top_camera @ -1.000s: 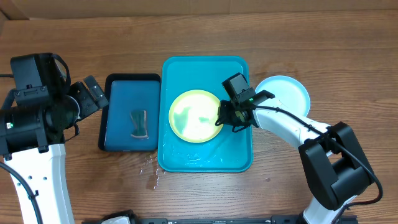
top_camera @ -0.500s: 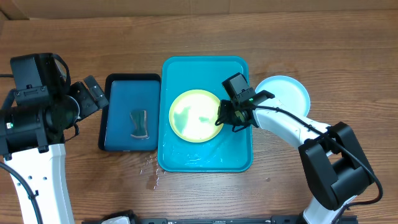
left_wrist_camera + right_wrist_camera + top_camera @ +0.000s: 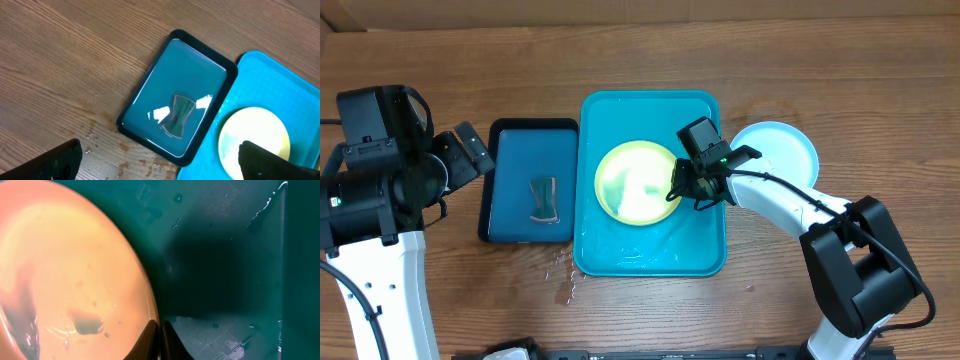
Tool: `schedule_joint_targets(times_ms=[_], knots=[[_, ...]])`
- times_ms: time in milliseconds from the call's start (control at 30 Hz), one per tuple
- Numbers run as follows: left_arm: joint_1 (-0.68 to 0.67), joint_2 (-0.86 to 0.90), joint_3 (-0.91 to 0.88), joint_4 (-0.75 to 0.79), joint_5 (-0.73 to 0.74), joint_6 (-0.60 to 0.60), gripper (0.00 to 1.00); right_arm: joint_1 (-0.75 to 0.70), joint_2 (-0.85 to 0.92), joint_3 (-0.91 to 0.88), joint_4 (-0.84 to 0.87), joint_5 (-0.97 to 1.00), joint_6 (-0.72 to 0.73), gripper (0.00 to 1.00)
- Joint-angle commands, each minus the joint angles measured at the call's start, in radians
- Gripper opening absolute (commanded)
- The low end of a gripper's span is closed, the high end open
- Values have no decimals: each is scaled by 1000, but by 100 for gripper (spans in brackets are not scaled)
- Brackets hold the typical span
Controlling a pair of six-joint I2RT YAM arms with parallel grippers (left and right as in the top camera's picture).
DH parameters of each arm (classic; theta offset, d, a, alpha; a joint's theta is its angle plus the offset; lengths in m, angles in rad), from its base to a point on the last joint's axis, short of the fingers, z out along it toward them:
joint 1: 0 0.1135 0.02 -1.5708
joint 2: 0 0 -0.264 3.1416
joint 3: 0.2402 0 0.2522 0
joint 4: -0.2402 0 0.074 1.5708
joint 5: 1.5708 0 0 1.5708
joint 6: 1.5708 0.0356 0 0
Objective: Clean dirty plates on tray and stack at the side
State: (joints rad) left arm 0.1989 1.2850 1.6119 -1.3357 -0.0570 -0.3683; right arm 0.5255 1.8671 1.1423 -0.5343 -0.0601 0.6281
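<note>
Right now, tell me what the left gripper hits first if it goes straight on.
Probably the small dark-blue tray, near its rim; nothing nearer shows between the open left gripper and it, though depth is unclear.

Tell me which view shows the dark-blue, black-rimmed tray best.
The left wrist view: the dark-blue tray sits whole and large mid-frame, with the grey item in it clear. Overhead also shows it whole, but smaller. The right wrist view shows none of it.
</note>
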Motion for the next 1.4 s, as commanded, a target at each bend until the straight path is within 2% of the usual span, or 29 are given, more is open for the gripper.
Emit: schedule_joint_targets(times_ms=[0, 200, 433, 667, 967, 1367], knots=[[4, 4, 6, 1, -2, -21, 100, 3, -8, -9, 7, 21, 24, 4], [4, 4, 6, 2, -2, -21, 100, -35, -8, 56, -68, -13, 27, 4], [4, 4, 6, 2, -2, -21, 100, -72, -8, 217, -236, -20, 3, 4], [4, 4, 6, 2, -2, -21, 100, -63, -8, 370, -302, -20, -6, 4], [4, 4, 6, 2, -2, -21, 100, 47, -8, 384, -125, 9, 2, 4], [4, 4, 6, 2, -2, -21, 100, 293, -8, 384, 73, 322, 4, 4]])
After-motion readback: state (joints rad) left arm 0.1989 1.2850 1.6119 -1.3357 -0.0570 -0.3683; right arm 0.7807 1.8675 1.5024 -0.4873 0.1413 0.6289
